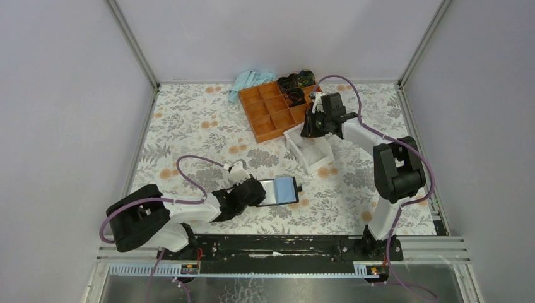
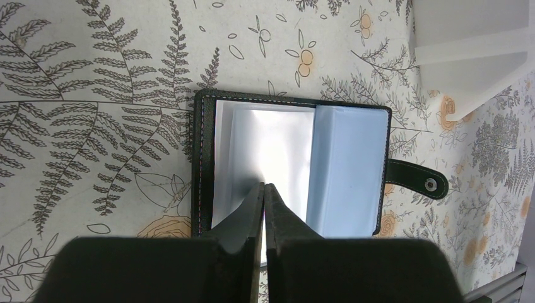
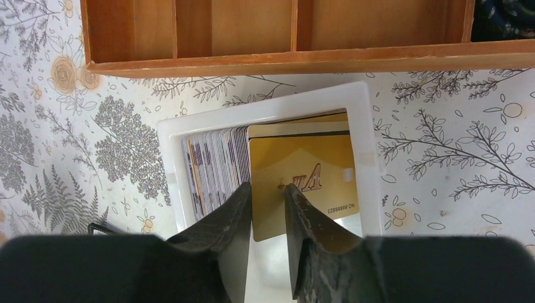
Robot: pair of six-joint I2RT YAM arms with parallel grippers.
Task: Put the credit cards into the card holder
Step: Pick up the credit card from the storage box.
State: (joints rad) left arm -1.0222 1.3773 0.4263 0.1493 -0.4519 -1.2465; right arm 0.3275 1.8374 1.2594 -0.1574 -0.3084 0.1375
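Inside the white box [image 3: 265,110], right gripper [image 3: 267,187] jaws, slightly open and empty, straddle the front credit card [image 3: 315,158]; left gripper [image 2: 264,186] jaws closed atop card holder [image 2: 347,164]; closing may drag neighbouring cards [image 3: 214,164].

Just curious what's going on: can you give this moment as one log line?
left gripper shut, tips at open card holder | right gripper open above gold credit card in white box | no card visible in holder

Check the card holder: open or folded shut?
Open, spread flat: the card holder shows its light-blue lining face up, and the snap tab sticks out unfastened.
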